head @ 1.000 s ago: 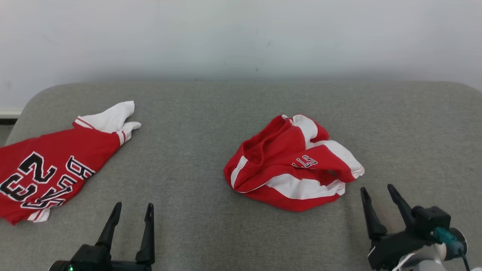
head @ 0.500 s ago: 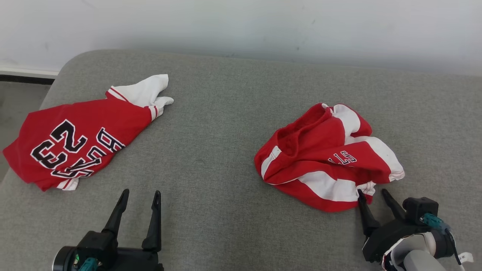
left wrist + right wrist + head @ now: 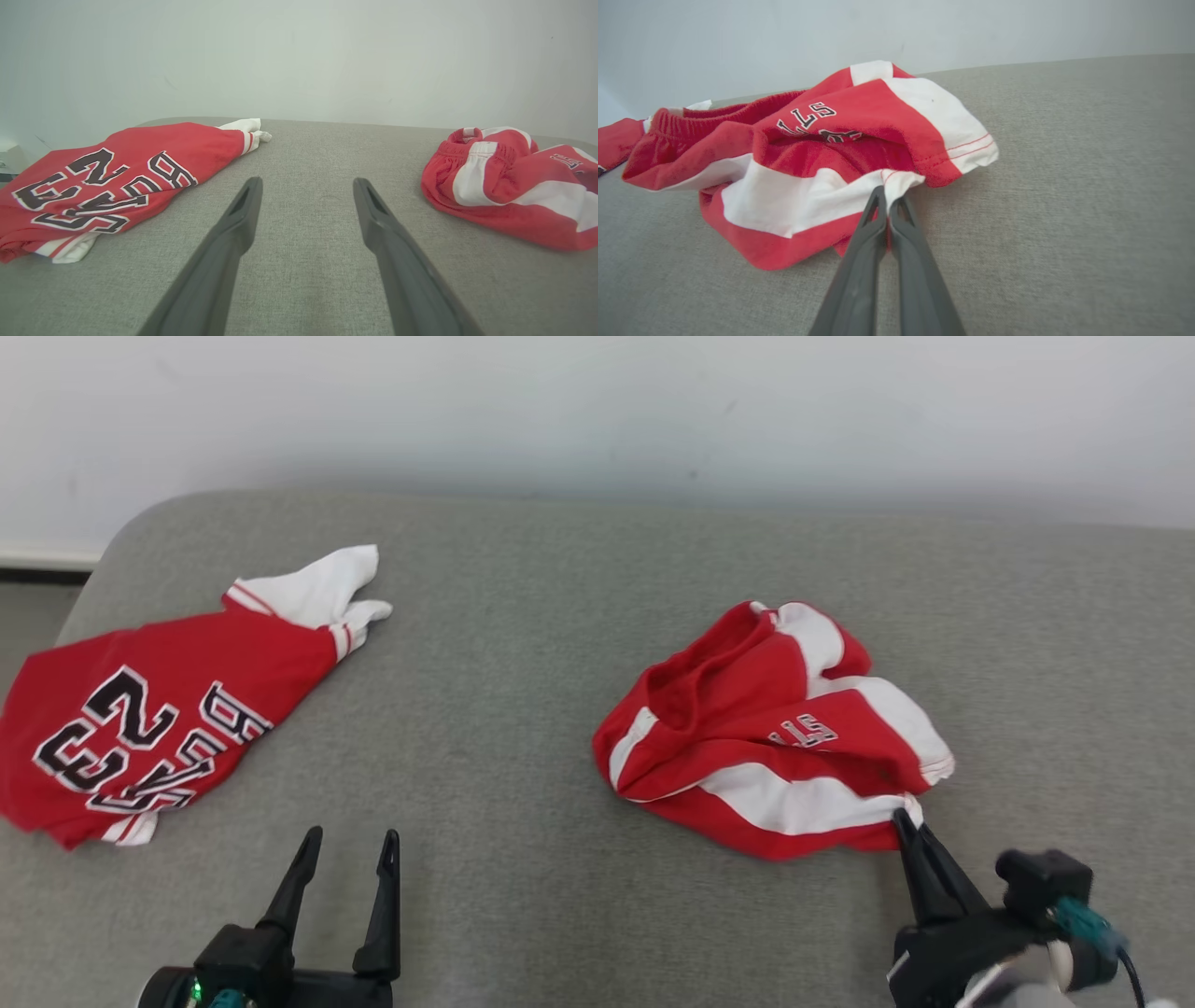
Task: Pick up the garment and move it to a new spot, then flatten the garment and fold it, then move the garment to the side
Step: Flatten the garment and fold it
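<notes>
The garment (image 3: 140, 728), a red jersey with a white sleeve and dark white-outlined lettering, lies folded over at the far left of the grey surface; the left wrist view has it (image 3: 117, 182) at the left. My left gripper (image 3: 350, 835) stands open near the front edge, to the right of it and apart from it; its fingers (image 3: 307, 182) hold nothing. A bunched pair of red-and-white shorts (image 3: 766, 737) lies right of centre. My right gripper (image 3: 904, 817) is shut on the white corner of their near hem, fingers pinched together (image 3: 888, 193) on the cloth (image 3: 808, 154).
Everything rests on a grey upholstered surface (image 3: 523, 663) with rounded corners, and a pale wall (image 3: 597, 411) runs behind it. The surface drops off at the left (image 3: 56, 616). Bare fabric lies between the two red pieces.
My right gripper has reached forward to the shorts' near hem and shut on it. The left gripper stays open in place. The head camera has shifted.
</notes>
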